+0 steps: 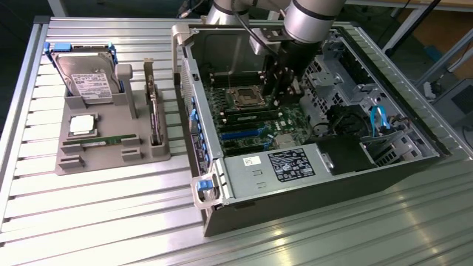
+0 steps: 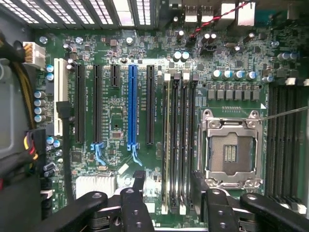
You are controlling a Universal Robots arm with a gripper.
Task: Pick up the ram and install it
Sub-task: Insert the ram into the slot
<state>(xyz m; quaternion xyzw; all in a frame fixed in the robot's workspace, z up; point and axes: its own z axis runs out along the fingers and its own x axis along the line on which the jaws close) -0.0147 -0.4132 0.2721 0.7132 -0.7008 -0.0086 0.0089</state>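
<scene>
1. Exterior view: the tool hangs inside the open computer case, low over the board, on an arm that comes down from above the case's far wall.
2. Its fingers stand spread wide and pinch nothing. In the wrist view, bare board and the ends of the memory slots show between them.
3. The ram stands on its long edge in a grey tray on the counter, outside the case and well apart from it, toward the exterior view's left.
4. From the tool, the ram therefore lies out over the case's side wall, toward the exterior view's left. The tool is far nearer the slots in the case than that stick.
5. The ram's long axis points at the case's side wall and runs roughly parallel to the slots inside the case.
6. One slot in the case shows a pale green edge along its length. I judge this to be a like stick already seated, though I cannot be sure.
</scene>
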